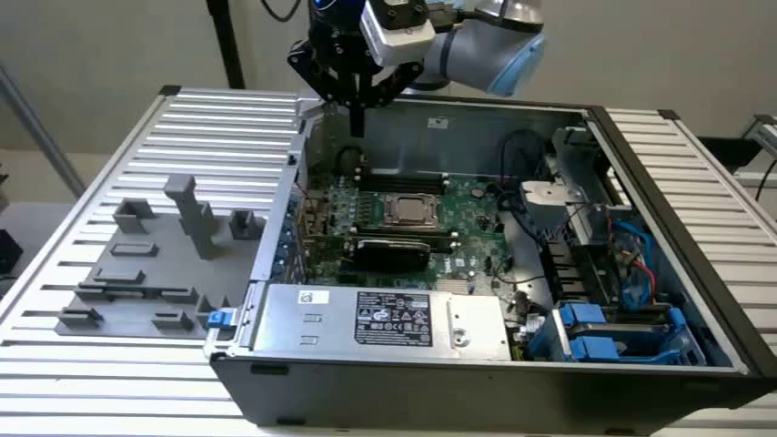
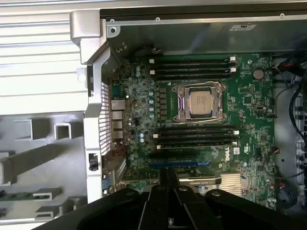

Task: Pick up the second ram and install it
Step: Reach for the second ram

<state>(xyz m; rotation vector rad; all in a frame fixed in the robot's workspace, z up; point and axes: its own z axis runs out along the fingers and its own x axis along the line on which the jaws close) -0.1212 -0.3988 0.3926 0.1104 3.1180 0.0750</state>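
Observation:
My gripper [image 1: 357, 118] hangs shut above the back edge of the open computer case [image 1: 680, 273], on the exterior view's left side, with nothing between its black fingers [image 2: 163, 191]. Below it lies the green motherboard [image 2: 249, 96] with the silver CPU socket [image 2: 200, 102] and long black memory slots [image 2: 192, 67] on both sides of it. A thin green strip [image 2: 26, 195], which looks like the second ram, lies in the gray fixture [image 1: 134, 273] outside the case, well apart from the gripper.
The case stands on a ribbed metal table [image 1: 218, 109]. A gray power supply [image 1: 377, 314] fills the case's near side, and blue drive brackets [image 1: 607, 332] and cables sit at the exterior view's right. A tall gray post [image 1: 195, 214] rises from the fixture.

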